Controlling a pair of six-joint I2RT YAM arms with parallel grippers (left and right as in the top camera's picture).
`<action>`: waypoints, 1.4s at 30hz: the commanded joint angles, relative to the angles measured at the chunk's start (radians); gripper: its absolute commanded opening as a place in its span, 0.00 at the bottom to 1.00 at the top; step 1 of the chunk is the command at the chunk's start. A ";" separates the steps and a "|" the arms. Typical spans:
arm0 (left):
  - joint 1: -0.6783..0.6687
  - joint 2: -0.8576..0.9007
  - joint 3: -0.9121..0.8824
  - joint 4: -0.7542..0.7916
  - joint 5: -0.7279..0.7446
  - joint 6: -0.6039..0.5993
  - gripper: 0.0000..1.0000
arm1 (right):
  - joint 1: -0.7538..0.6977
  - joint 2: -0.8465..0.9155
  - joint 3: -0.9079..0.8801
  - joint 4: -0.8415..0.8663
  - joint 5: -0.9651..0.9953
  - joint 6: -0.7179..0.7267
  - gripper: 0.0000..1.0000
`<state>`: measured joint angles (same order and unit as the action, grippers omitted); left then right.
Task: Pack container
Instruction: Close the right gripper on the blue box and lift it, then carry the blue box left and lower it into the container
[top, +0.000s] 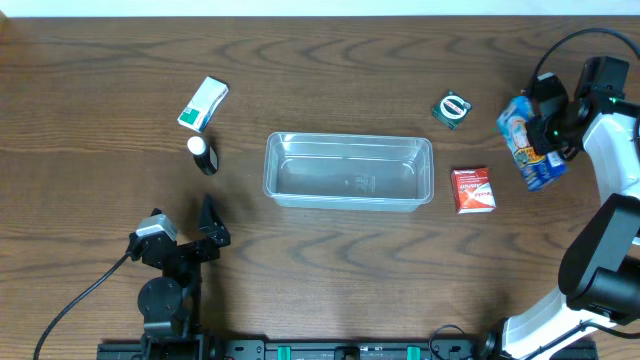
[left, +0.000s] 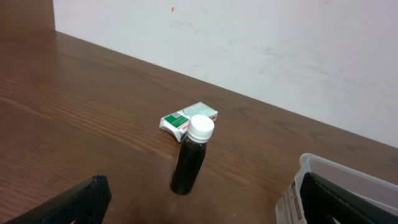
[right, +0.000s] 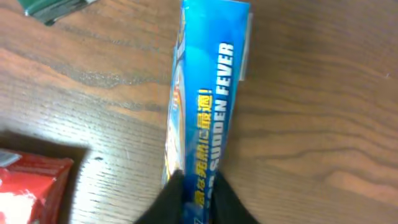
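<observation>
The clear plastic container (top: 347, 170) lies in the middle of the table with nothing inside; its corner (left: 348, 177) shows at the right of the left wrist view. At the far right, my right gripper (top: 543, 135) is shut on a blue box (top: 528, 140), pinching its broad faces (right: 202, 106). My left gripper (top: 185, 235) stands open near the front left, short of a dark bottle with a white cap (top: 203, 154) (left: 191, 157). A green and white box (top: 203, 104) (left: 188, 119) lies behind the bottle.
A red packet (top: 472, 189) (right: 28, 186) lies right of the container. A small green square box (top: 452, 109) sits behind it. A white wall (left: 249, 43) runs along the table's far edge. A cable trails from the left arm at the front left.
</observation>
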<state>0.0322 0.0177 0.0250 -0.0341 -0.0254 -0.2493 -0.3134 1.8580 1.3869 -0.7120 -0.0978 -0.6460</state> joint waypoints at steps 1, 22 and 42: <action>0.005 0.000 -0.021 -0.037 -0.005 0.016 0.98 | -0.006 0.013 0.015 -0.006 -0.024 -0.021 0.01; 0.005 0.000 -0.021 -0.037 -0.005 0.016 0.98 | 0.072 -0.243 0.019 -0.008 -0.041 0.096 0.01; 0.005 0.000 -0.021 -0.037 -0.005 0.016 0.98 | 0.678 -0.531 0.018 -0.241 -0.134 -0.459 0.01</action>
<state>0.0322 0.0177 0.0250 -0.0341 -0.0250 -0.2493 0.3340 1.3113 1.3949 -0.9432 -0.2272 -1.0416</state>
